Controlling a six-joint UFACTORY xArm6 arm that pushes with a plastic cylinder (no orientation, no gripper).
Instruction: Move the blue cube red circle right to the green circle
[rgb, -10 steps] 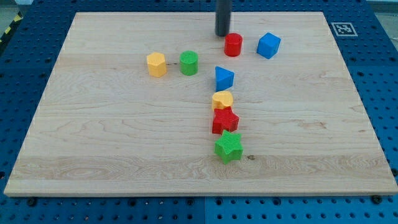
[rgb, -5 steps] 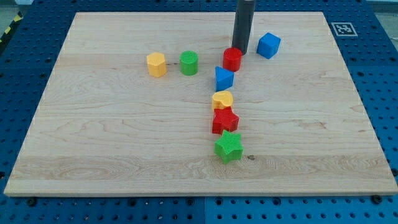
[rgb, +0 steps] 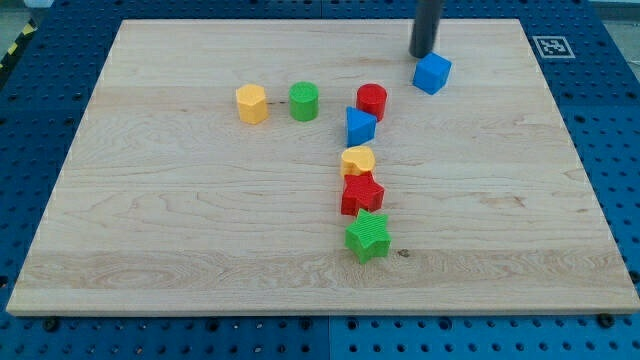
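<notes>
The blue cube (rgb: 432, 73) sits near the view's top right of the wooden board. My tip (rgb: 424, 53) stands just above it, at its top-left corner, close to or touching it. The red circle (rgb: 372, 101) sits to the cube's lower left, directly above the blue triangle (rgb: 360, 126) and touching it. The green circle (rgb: 304, 101) sits to the red circle's left, with a gap between them.
A yellow hexagon block (rgb: 252, 103) lies left of the green circle. Below the blue triangle run a yellow block (rgb: 358, 160), a red star (rgb: 362, 193) and a green star (rgb: 368, 235) in a column. The board's top edge (rgb: 300, 20) is close behind my tip.
My tip pushed the red circle down and a little left against the blue triangle, then moved right to the top-left of the blue cube. The cube has not moved.
</notes>
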